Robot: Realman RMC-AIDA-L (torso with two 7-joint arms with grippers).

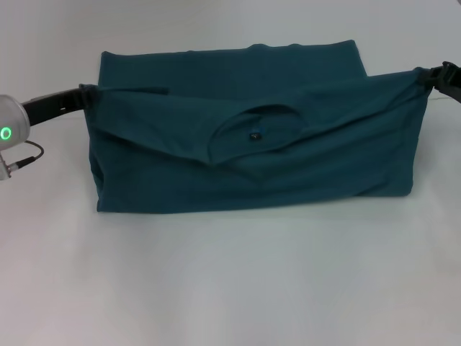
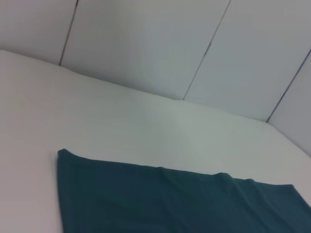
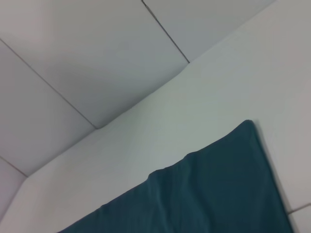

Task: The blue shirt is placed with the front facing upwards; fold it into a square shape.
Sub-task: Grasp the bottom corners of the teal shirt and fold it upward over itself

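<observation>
No readable text, brand, number or sign anywhere. Small dark label (image 1: 253, 135) inside neck of blue shirt (image 1: 252, 173), centre of head view, too small to read. Wrist views: plain fabric, no print visible.

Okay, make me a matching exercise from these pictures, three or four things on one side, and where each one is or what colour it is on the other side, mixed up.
Things:
1. left claw
2. right claw
3. blue shirt
4. table

Places or colours:
A. white, under everything
B. at the shirt's left upper corner, pinching cloth
C. dark teal, folded over with the neck label showing
D. at the shirt's right upper corner, pinching cloth

Pairs: 1-B, 2-D, 3-C, 4-A
</observation>
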